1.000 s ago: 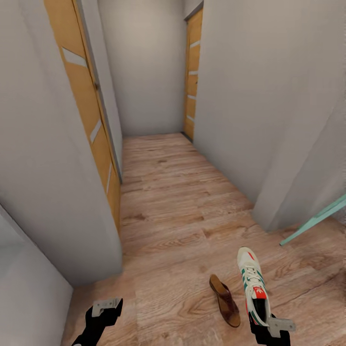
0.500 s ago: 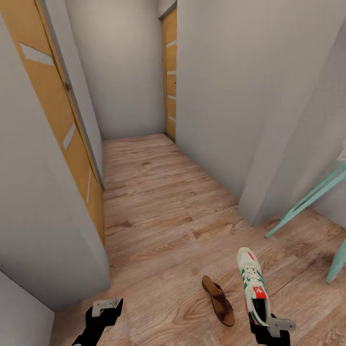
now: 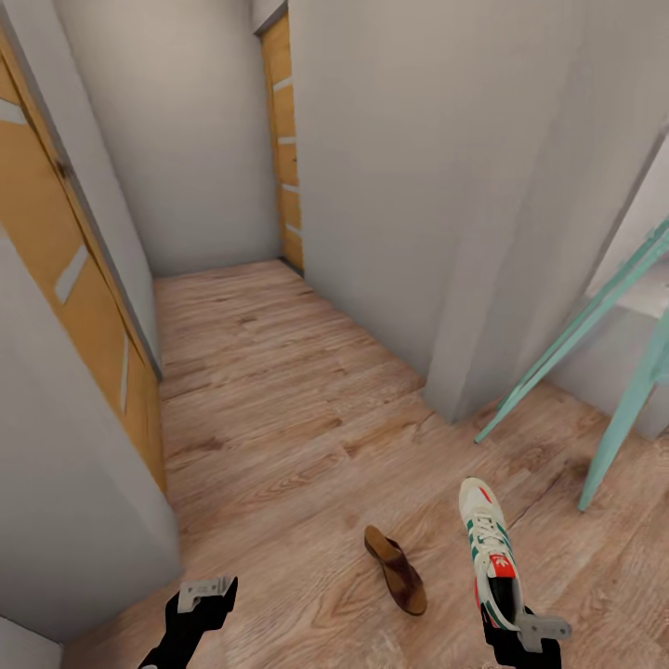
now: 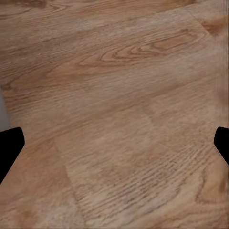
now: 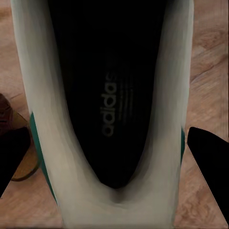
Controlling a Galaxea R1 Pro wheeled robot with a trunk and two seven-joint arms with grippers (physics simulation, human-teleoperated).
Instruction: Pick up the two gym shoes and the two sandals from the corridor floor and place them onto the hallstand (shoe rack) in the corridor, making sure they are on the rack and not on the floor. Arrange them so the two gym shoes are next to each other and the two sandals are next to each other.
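Right gripper: clamped on the heel of a white low-top gym shoe with green side stripes and a red-orange tongue patch, toe pointing ahead, held above the floor (dark insole fills the right wrist view).
Left gripper: fingers spread wide, nothing between them, hovering over bare planks.
On the floor: one dark brown leather sandal with tan footbed, lying on the warm light-brown wood-plank corridor floor, just left of the held shoe.
Surroundings: orange-panelled doors, grey walls, pale teal slanted legs at right.
Progress: early, by the look of it; one shoe lifted, none seen placed, rack still to be reached.
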